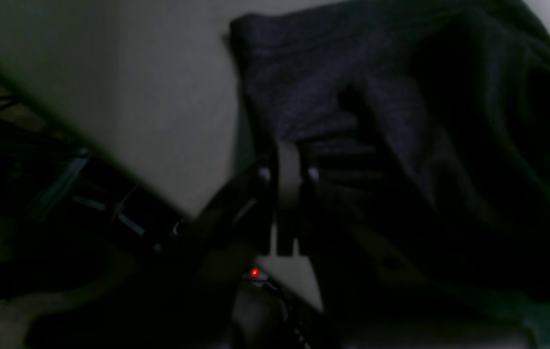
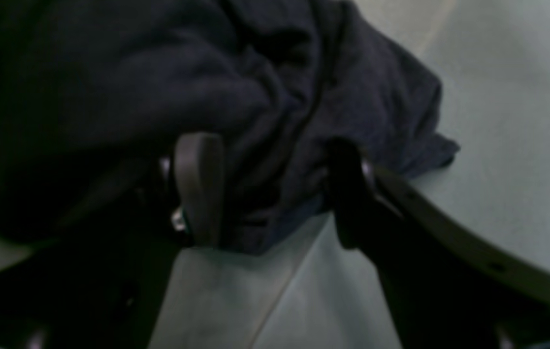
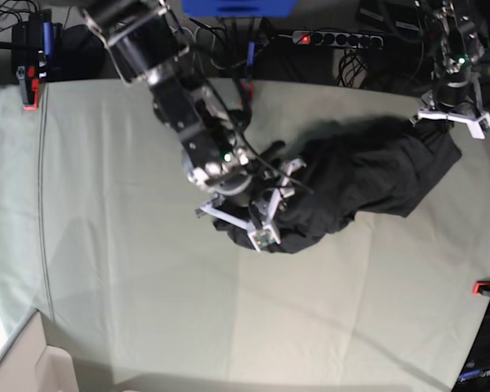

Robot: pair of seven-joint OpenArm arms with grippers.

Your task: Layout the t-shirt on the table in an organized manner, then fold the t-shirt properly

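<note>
On the table [image 3: 131, 269], the t-shirt [image 3: 367, 175] lay bunched, soft and limp. Your right gripper [image 2: 275, 194] stood apart around a fold; your left gripper [image 1: 288, 167] was clamped on the far hem. Grab hem corners.

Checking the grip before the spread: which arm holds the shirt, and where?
The left gripper is shut on the t-shirt, pinching its edge at the end nearest that arm. The right gripper is open, straddling the bunched other end.

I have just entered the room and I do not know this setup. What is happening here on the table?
A two-armed robot is working on a dark t-shirt, which lies bunched up on the table, not yet spread out. The left pincer is shut on one end of the shirt. The right pincer stands open around the cloth at the other end, not gripping it.
</note>
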